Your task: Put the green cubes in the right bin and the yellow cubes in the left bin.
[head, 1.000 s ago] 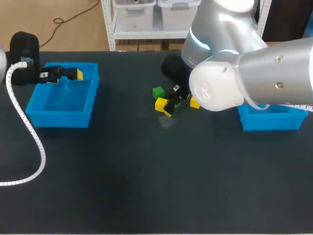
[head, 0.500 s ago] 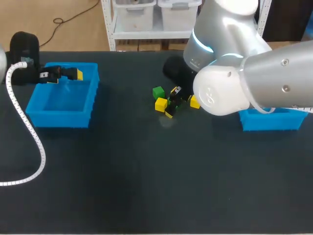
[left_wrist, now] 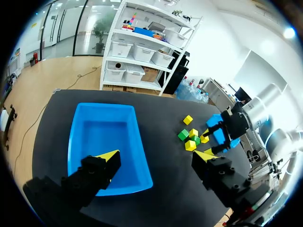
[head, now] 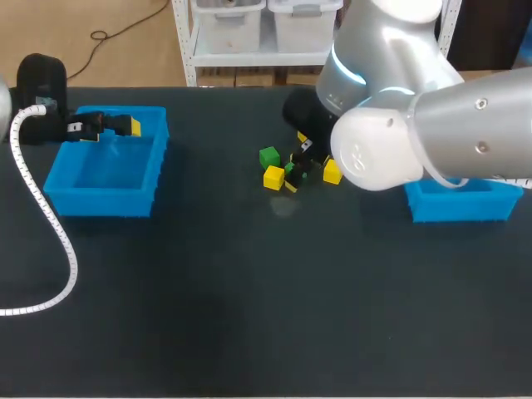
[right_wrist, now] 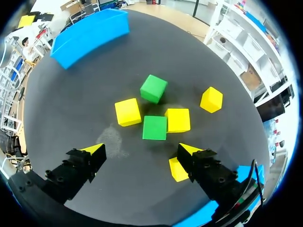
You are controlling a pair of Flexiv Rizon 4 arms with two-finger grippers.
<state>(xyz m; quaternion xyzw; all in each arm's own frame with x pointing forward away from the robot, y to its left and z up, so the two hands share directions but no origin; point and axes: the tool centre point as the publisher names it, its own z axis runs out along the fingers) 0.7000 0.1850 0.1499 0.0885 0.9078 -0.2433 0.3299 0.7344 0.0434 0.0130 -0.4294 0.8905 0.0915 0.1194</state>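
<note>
1. The right gripper stands open, empty; just ahead lie 2 green cubes and 4 yellow cubes, 1 half hidden behind a finger.
2. The right arm covers the back part of the right bin (cubes at its 9 o'clock).
3. The left gripper, open and empty, hangs over the left bin.

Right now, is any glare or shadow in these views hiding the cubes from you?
Head view: bright highlights on the right arm, which itself hides part of the cubes and the right bin. Right wrist view: even light, only soft shadows beneath the cubes, nothing washed out. Left wrist view: the left bin evenly lit, no glare.
</note>
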